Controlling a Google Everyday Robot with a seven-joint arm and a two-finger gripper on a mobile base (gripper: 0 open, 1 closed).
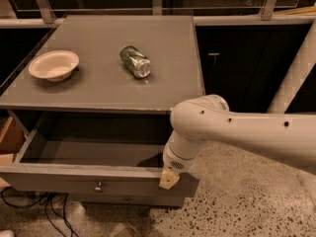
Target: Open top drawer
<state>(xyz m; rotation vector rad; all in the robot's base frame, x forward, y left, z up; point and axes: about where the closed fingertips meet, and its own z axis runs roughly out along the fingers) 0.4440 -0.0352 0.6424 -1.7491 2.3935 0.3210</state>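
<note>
We look down on a grey tabletop (163, 78), the flat top of a low cabinet that stands on a speckled stone floor (247, 201). Behind the tabletop runs a pale rail (247, 19) with dark glass above it, and to the right of the tabletop is a dark cupboard front (232, 63) and a slanting white post (296, 78). On the tabletop, near its left edge, sits a shallow cream bowl (54, 64); a green can (135, 61) lies on its side near the tabletop's middle, well apart from the bowl. Just under the tabletop the top drawer (59, 181) stands open, its deep grey inside bare to view and its small round knob (98, 186) at the centre of the front. Below the tabletop's right front corner the white arm (237, 132) comes in from the right and bends down, hiding the drawer's right end. The gripper (169, 179) is at the top edge of the drawer front, right of the knob; we cannot tell its state. Beneath the drawer we see the strip of a lower drawer (123, 200). Dark cables (44, 206) lie on the floor under the tabletop's left side, beside a wooden box (10, 137).
</note>
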